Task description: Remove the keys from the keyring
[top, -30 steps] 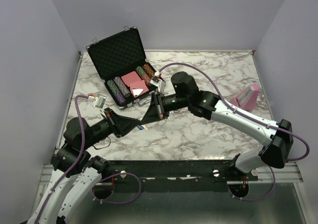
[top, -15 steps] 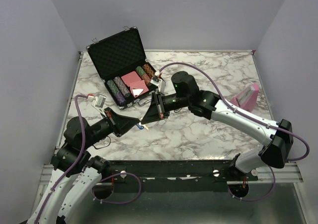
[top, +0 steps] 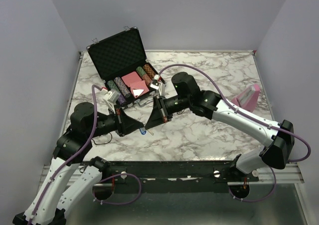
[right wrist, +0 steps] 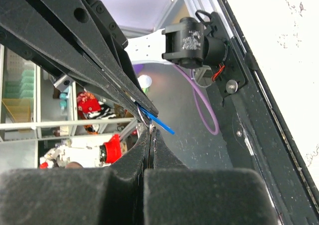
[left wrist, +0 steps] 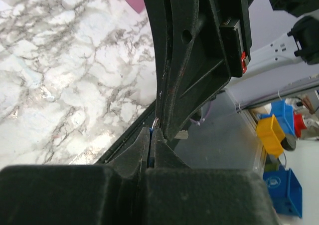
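Observation:
The keys are a tiny silvery bunch with a bright blue piece (top: 143, 132), held well above the marble table between both grippers. My left gripper (top: 139, 128) is shut on the blue piece (left wrist: 149, 146), and a bit of silvery ring (left wrist: 157, 121) shows past its tips. My right gripper (top: 148, 126) meets it tip to tip from the right. In the right wrist view my right gripper (right wrist: 151, 133) is shut on a silvery metal piece (right wrist: 150, 126) of the bunch, with the blue piece (right wrist: 160, 122) sticking out beside it. The single keys are too small to tell apart.
An open black case (top: 119, 60) with poker chips and red cards stands at the back left, just behind the grippers. A pink object (top: 247, 98) lies at the right edge. The table's black front rail (top: 189, 165) runs close below the grippers.
My left arm has turned its wrist. My right gripper has tilted down and followed. Both are closed on the bunch, now lower and slightly nearer the front.

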### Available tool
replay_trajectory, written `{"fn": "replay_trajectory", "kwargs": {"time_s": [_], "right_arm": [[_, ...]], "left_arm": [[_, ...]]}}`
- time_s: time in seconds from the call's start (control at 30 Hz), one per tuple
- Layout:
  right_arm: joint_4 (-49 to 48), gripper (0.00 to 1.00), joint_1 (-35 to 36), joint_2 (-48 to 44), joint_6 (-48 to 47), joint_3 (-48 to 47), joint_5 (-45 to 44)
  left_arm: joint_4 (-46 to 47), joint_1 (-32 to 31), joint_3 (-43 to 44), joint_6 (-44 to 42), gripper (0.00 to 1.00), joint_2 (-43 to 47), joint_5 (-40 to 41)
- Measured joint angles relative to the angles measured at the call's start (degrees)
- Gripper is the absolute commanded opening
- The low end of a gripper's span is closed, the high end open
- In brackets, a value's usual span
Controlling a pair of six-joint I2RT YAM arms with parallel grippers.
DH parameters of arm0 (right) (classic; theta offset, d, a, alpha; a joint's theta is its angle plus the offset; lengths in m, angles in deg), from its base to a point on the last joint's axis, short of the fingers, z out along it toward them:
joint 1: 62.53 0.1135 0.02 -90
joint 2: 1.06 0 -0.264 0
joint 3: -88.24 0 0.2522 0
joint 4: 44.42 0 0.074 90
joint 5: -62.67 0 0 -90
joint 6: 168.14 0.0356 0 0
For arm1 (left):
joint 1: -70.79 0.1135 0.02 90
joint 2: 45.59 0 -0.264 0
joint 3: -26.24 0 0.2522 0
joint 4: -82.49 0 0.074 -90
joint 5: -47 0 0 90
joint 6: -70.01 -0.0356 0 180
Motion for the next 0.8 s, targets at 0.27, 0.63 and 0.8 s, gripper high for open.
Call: {"fn": "replay_trajectory", "kwargs": {"time_s": [0.27,0.63,0.8], "right_arm": [[4.3,0.01,0.2,-0.2,-5.5,-1.5,1.8],[8.4,0.01,0.5,-0.4,-9.6,-1.8,1.9],[10.3,0.01,0.5,-0.4,-11.4,-2.3,2.6]], "left_arm": [[-6.3,0.0,5.6,-6.0,0.0,-5.5,-5.5],[-11.5,0.0,7.3,-11.5,0.0,-9.2,-10.9],[-13.5,0.0,7.9,-13.7,0.0,-10.5,-13.5]]}}
